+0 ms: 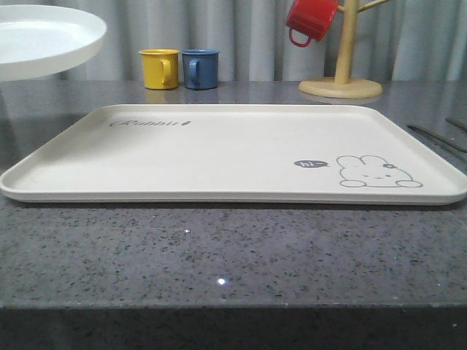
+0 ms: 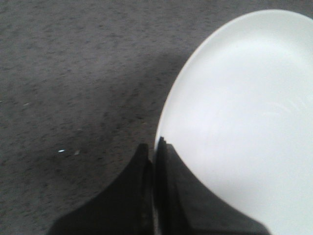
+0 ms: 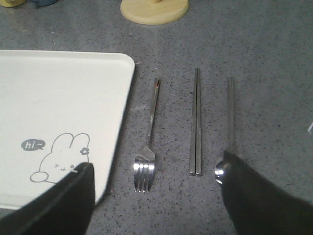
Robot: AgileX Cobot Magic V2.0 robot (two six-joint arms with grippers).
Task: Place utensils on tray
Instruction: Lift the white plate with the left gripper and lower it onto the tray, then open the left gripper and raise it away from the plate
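Here, the speckled grey surface [image 1: 219, 255] carries the cream tray [image 1: 219, 157] before pale curtains [image 1: 248, 36]; left end effector [image 2: 152, 149] clamps the white plate [image 2: 244, 122], right end effector [image 3: 156, 181] spread wide.

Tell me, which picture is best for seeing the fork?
The right wrist view. There the fork lies whole on the grey counter, handle to tines, between the tray and the chopsticks. The front view catches just thin dark slivers at the far right edge, too slim to tell which utensil. The left wrist view looks at the white plate instead.
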